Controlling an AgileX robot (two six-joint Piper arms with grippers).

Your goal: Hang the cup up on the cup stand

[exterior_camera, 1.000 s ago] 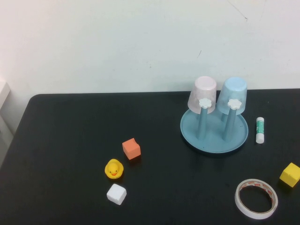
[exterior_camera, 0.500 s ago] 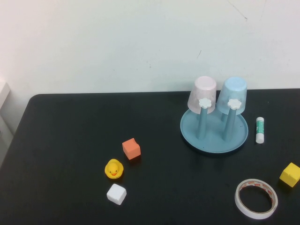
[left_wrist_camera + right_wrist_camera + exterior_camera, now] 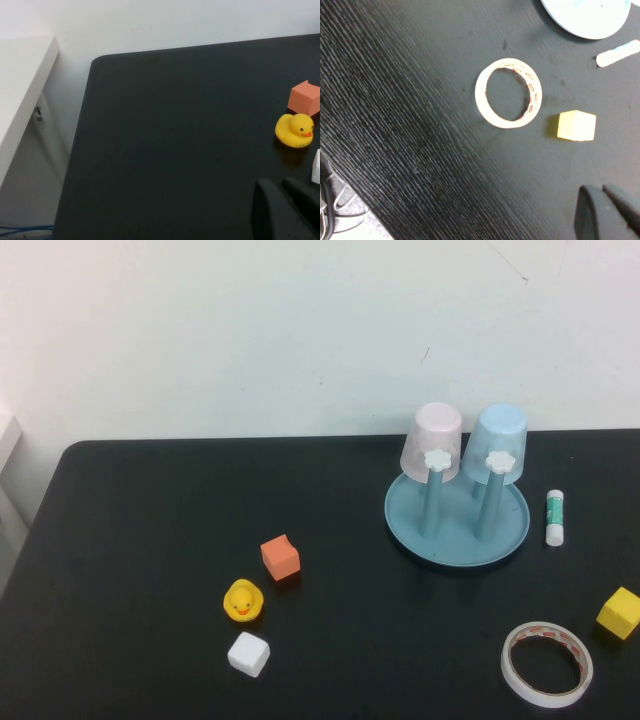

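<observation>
My left gripper (image 3: 285, 207) is clenched with nothing between the fingers, off the high view, hanging over the table's (image 3: 150, 540) left part; its dark tips only show in the left wrist view. Nearest to it there: a white cube (image 3: 316, 166) at the frame edge, then the yellow rubber duck (image 3: 295, 130), then the orange cube (image 3: 305, 98)

My right gripper (image 3: 610, 210) is clenched too, holding nothing, also off the high view, over the table's right near side. Closest to it is the yellow cube (image 3: 576, 125), then the tape roll (image 3: 508, 93) lying flat; red print on the roll's inner face, too small to read. Beyond those, a glue stick (image 3: 618, 53) and an edge of the cup stand (image 3: 585, 20)

High view: the cup (image 3: 495, 446) sits upside down on the stand's right rear peg, pink translucent cup (image 3: 433, 441) upside down on the left rear peg, the two side by side. Two front pegs with white flower caps are bare. Cup stand (image 3: 457, 530) is toward the table's back, right of centre. Glue stick (image 3: 556, 517) lies just right of the stand's rim, green label, text unreadable. Yellow cube (image 3: 619, 612) and tape roll (image 3: 546, 663) sit nearer me on the right. Orange cube (image 3: 280, 557), rubber duck (image 3: 242, 601) and white cube (image 3: 248, 653) cluster left of centre, well apart from the stand. Nothing blocks the stand
</observation>
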